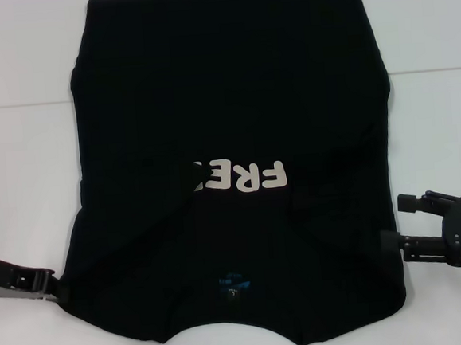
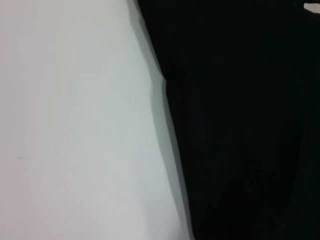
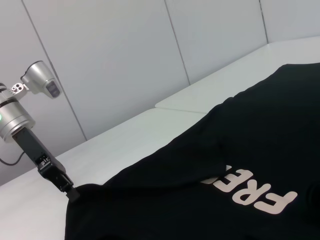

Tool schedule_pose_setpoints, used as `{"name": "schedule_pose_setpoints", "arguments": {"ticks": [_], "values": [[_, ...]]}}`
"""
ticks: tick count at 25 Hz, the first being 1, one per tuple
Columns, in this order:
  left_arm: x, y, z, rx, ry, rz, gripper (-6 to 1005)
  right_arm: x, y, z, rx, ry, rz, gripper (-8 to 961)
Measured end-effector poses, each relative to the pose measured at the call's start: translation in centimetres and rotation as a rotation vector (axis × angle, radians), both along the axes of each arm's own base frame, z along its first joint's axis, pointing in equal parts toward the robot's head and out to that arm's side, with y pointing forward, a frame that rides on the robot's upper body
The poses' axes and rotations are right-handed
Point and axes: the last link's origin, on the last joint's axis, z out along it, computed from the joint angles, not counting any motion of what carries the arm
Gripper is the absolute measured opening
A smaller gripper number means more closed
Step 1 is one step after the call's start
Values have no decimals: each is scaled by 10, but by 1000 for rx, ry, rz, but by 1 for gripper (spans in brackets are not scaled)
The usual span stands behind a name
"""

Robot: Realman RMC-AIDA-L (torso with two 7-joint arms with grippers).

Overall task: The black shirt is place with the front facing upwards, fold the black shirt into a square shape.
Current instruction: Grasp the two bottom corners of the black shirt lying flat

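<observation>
The large black cloth T-shirt (image 1: 228, 141), sleeves folded inward, was about to be pinched by the left gripper (image 1: 57, 288); the spread right gripper (image 1: 394, 223) needed its edge next.

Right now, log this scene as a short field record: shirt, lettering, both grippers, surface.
shirt: black shirt spread on the table, both sleeves folded inward over the body
lettering: white letters partly covered by a folded sleeve
neck label: small blue label on the shirt near the robot's edge
left gripper: left gripper at the shirt's left near corner, touching its edge
right gripper: right gripper open, beside the shirt's right near edge
surface: white table
fold stage: not yet square
</observation>
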Motion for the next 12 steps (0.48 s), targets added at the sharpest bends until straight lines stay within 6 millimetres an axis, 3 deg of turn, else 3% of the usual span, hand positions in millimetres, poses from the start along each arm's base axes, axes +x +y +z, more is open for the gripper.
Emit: {"name": "schedule_pose_setpoints", "arguments": {"ticks": [5,7,12], "values": [[0,1,3,10,-6,3,132,0,1,1,1,0,-4,946],[-1,1,4,14,-9,6,15,0,1,2,-2,4,-14,946],[0,0,5,13,-25,13,15,0,13,17,-41,-7,-107,946]]}}
